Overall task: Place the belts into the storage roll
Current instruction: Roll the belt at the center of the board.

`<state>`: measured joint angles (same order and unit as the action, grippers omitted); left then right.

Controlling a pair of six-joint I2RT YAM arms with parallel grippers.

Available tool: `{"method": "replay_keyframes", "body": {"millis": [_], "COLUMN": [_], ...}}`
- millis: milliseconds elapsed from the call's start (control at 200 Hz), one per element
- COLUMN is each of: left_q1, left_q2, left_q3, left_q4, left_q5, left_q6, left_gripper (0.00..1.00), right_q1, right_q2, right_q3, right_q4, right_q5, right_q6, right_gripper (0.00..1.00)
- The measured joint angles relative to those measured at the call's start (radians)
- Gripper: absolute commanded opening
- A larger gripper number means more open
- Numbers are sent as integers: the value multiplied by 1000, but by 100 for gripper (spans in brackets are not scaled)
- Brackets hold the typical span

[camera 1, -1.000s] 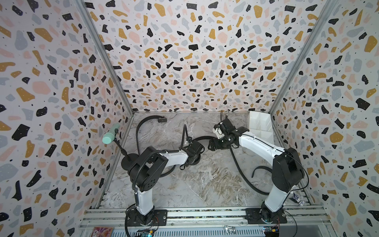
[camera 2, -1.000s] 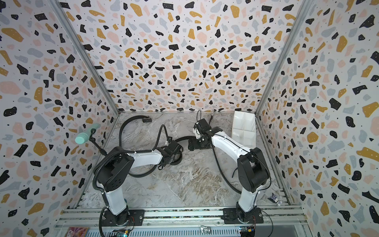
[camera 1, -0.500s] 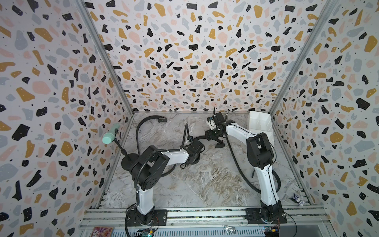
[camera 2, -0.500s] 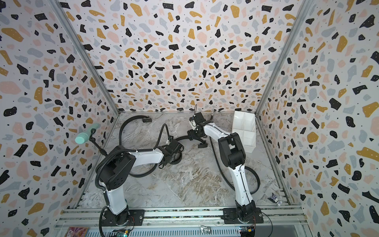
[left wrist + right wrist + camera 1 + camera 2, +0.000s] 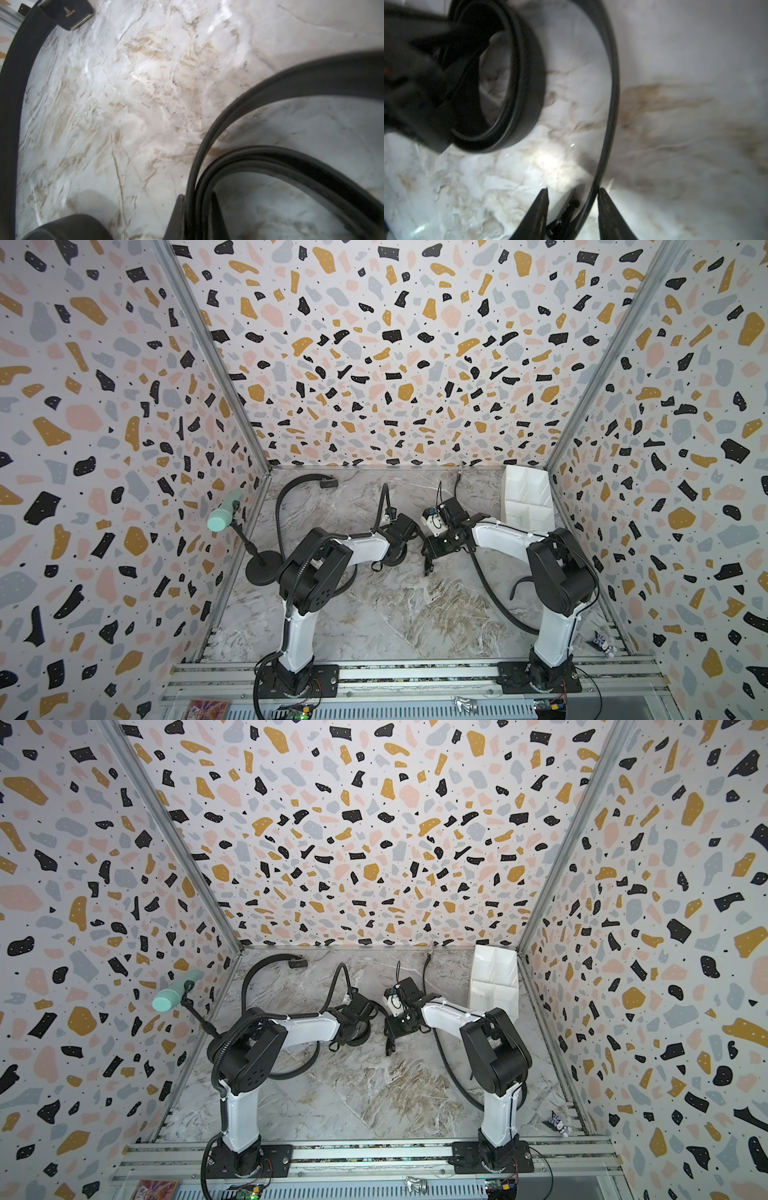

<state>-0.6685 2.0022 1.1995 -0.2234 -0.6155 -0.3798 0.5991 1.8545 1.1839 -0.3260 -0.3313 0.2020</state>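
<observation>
Marble worktop (image 5: 415, 614) within terrazzo walls. At the far right corner stands the storage roll (image 5: 525, 497), long axis running front to back along the right wall. The left fingers (image 5: 176, 216) clamp the coiled belt (image 5: 249, 97) at mid-worktop. Its loose strap arcs to the right fingers (image 5: 538, 212), which are narrowly apart with the strap against one finger only. The second belt (image 5: 286, 506) curves along the left side, buckle (image 5: 328, 482) pointing right.
</observation>
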Motion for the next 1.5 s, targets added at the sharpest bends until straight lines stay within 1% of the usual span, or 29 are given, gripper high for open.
{"method": "replay_keyframes", "body": {"millis": [140, 190, 265, 365, 461, 521, 651, 776, 826, 901, 941, 991, 1036, 1151, 1231, 1377, 1502], "left_q1": [5, 7, 8, 8, 8, 9, 11, 13, 13, 13, 13, 13, 13, 13, 12, 8, -1], "left_q2": [13, 13, 13, 13, 13, 13, 14, 14, 14, 14, 16, 20, 25, 53, 69, 99, 126], "left_q3": [19, 19, 19, 19, 18, 18, 18, 18, 18, 19, 22, 26, 34, 70, 93, 137, 185], "left_q4": [28, 30, 31, 32, 34, 48, 72, 73, 73, 72, 69, 67, 69, 79, 74, 67, 42], "left_q5": [42, 48, 53, 56, 56, 69, 96, 101, 102, 102, 101, 101, 103, 111, 113, 129, 135], "left_q6": [27, 35, 49, 60, 69, 76, 85, 89, 90, 93, 93, 93, 93, 92, 88, 74, 57], "left_gripper": [0, 0, 0, 0, 0, 0, 0, 0, 0, 0, 0, 0, 0, 0, 0, 0, 4], "right_q1": [72, 78, 58, -10, -72, -97, -105, -106, -106, -106, -106, -106, -106, -107, -109, -110, -111], "right_q2": [-46, -56, -68, -78, -71, -48, 40, 135, 175, 224, 241, 251, 253, 235, 197, 116, 77], "right_q3": [-99, -115, -128, -126, -82, -26, 101, 185, 220, 256, 265, 264, 261, 229, 174, 64, 8], "right_q4": [67, 80, 87, 95, 90, 89, 97, 98, 95, 94, 95, 94, 92, 103, 114, 134, 166], "right_q5": [-29, -39, -53, -80, -86, -84, -76, -63, -60, -56, -53, -48, -42, -24, -15, -16, -16], "right_q6": [64, 77, 89, 93, 86, 77, 50, 30, 22, 15, 12, 12, 8, 9, 8, 8, 14], "right_gripper": [36, 40, 46, 52, 53, 53, 53, 53, 50, 43, 36, 23, 15, 4, 1, 1, 1]}}
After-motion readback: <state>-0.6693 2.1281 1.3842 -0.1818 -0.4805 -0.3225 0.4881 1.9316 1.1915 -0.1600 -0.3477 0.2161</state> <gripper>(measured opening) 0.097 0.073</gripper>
